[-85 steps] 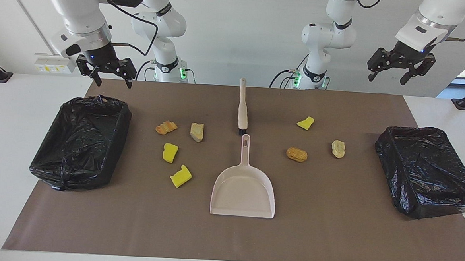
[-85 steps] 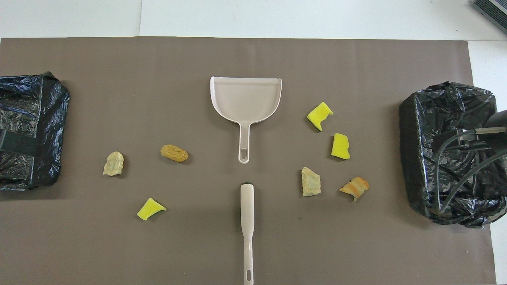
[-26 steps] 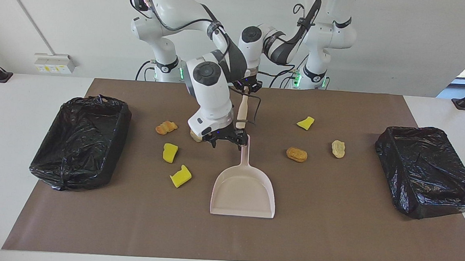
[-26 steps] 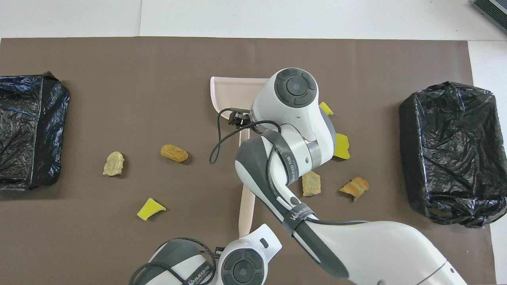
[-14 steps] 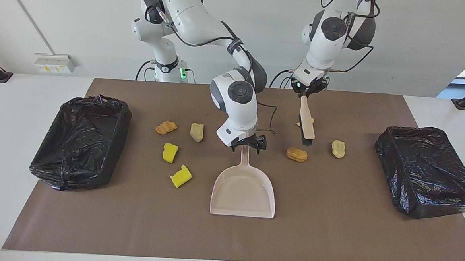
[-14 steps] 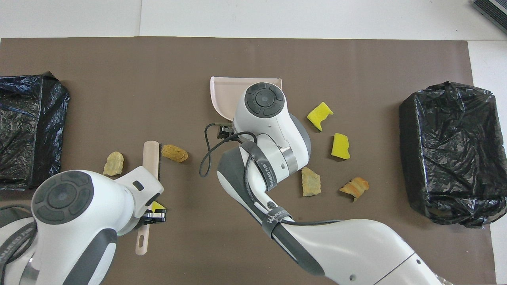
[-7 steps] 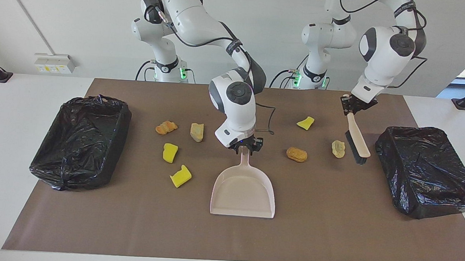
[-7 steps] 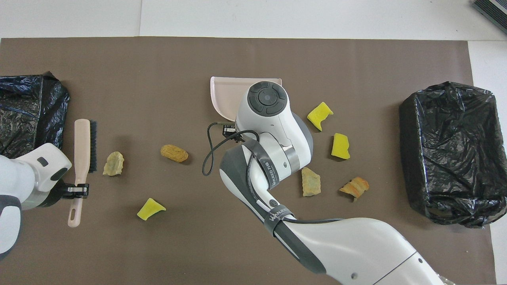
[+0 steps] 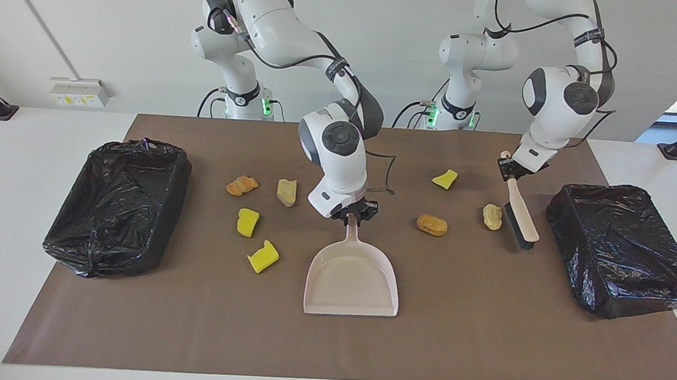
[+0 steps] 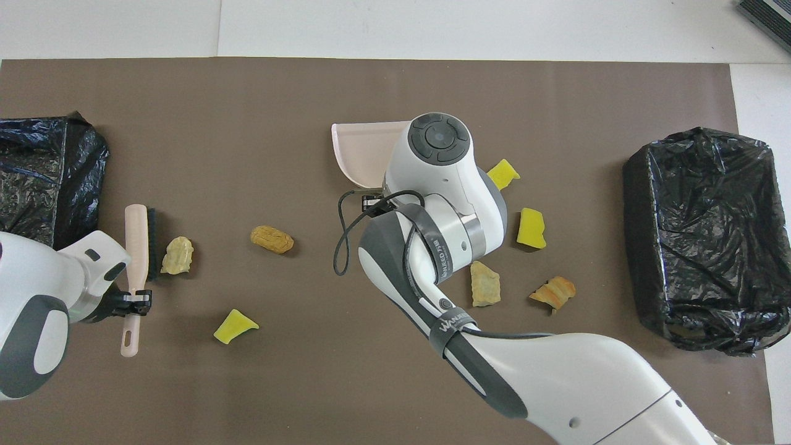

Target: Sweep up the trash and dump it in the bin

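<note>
Brown surface (image 9: 481, 336): left tool (image 9: 510, 171), gripping the brush (image 9: 521, 214), should sweep trash (image 9: 492, 216) toward 3 o'clock into the dustpan (image 9: 351, 277) held by the right tool (image 9: 354, 213).

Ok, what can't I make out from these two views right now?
- Overhead view: the right arm covers most of the right hand, the dustpan handle and part of one yellow chunk.
- Overhead view: the bin at the left arm's end is cut off by the picture's edge.
- Both views: whether the brush held in the left hand touches the pale lump is too small to tell.
</note>
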`<state>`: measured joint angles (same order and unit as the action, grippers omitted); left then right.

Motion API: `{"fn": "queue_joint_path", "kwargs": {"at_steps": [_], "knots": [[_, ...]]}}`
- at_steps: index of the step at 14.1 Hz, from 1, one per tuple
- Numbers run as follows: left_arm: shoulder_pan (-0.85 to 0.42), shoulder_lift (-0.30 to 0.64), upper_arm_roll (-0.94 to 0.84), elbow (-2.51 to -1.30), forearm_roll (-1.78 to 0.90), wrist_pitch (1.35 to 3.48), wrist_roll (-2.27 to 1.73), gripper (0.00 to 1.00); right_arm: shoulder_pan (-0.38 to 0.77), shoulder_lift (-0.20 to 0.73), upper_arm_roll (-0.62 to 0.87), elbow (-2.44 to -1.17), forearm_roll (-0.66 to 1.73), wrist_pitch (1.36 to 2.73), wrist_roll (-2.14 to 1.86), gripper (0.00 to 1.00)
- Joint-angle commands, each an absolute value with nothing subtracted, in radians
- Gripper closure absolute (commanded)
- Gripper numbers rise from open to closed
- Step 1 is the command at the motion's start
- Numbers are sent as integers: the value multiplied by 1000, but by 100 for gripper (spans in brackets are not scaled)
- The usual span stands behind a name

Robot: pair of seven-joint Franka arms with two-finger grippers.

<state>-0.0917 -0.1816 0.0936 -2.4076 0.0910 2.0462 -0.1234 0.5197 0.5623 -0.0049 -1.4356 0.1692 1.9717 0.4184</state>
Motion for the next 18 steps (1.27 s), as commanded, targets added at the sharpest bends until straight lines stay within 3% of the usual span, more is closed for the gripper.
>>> {"fn": "queue_joint_path", "kwargs": {"at_steps": [1, 3, 5, 9, 11, 14, 18], "knots": [[-136, -204, 81, -2437, 110, 2037, -279, 100, 474, 461, 5, -1460, 190, 1875, 211, 100], [-161, -202, 42, -2436, 110, 2036, -368, 100, 443, 396, 0, -1466, 175, 1749, 3, 100], [-163, -201, -23, -2431, 103, 2040, -435, 100, 422, 303, 2, -1544, 128, 1709, -221, 100], [-161, -178, -135, -2393, 42, 2037, -494, 100, 423, 209, 2, -1710, 23, 1765, -729, 100], [-160, -170, -166, -2343, 41, 1938, -508, 100, 434, 154, 2, -1836, 15, 1885, -845, 100], [-161, -234, -164, -2304, 41, 1739, -569, 100, 445, 147, 5, -1879, -28, 1913, -907, 100], [-190, -337, -167, -2411, 9, 1678, -805, 100, 502, 170, 5, -1896, -29, 1930, -806, 100]]}}
